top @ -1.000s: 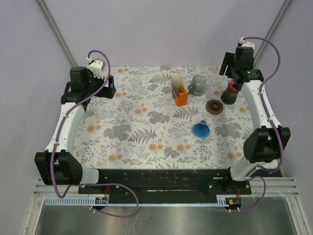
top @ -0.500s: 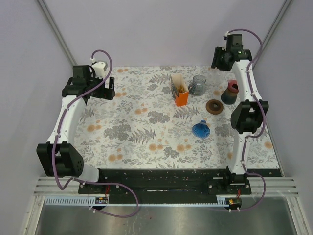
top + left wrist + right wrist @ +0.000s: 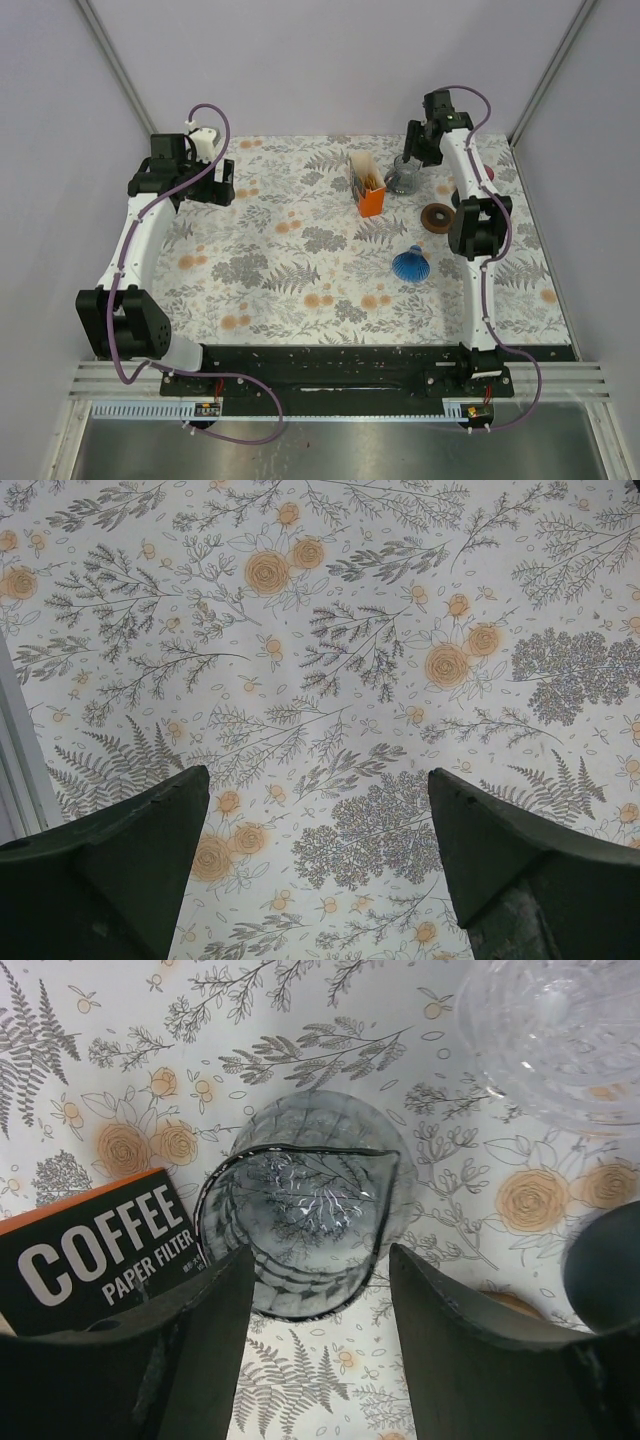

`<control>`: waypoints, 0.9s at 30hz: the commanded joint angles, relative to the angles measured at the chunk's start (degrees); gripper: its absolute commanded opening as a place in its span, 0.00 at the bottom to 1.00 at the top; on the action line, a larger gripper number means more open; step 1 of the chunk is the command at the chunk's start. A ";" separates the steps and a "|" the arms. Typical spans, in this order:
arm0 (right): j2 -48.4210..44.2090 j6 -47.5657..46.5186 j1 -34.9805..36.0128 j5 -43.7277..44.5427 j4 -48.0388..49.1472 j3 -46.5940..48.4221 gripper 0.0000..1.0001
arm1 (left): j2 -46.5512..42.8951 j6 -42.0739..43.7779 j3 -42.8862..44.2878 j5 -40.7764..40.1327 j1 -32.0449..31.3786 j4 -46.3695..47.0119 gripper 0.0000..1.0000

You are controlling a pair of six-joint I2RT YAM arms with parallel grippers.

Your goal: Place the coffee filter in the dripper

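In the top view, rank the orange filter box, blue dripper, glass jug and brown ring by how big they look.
1. orange filter box, clearly largest.
2. blue dripper and glass jug: they look about alike, too close to rank.
3. brown ring, slightly smaller.

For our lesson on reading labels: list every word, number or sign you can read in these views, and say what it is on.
"COFFEE" - black face of the filter box
"PAPER FILTER" - beneath it, same box
Tiny print beside that: too small to read.
Nothing readable elsewhere.
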 commanded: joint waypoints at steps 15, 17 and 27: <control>4.52 0.91 1.40 7.12 1.14 2.18 0.17 | -2.22 -0.15 2.57 -1.50 -0.01 0.53 0.94; 3.82 0.65 1.40 7.73 1.05 2.36 0.11 | -2.49 0.02 2.48 -1.94 -0.09 0.35 0.94; -8.82 -10.06 1.40 12.31 1.58 4.20 0.00 | -3.46 0.81 2.48 -1.94 -0.01 0.35 0.94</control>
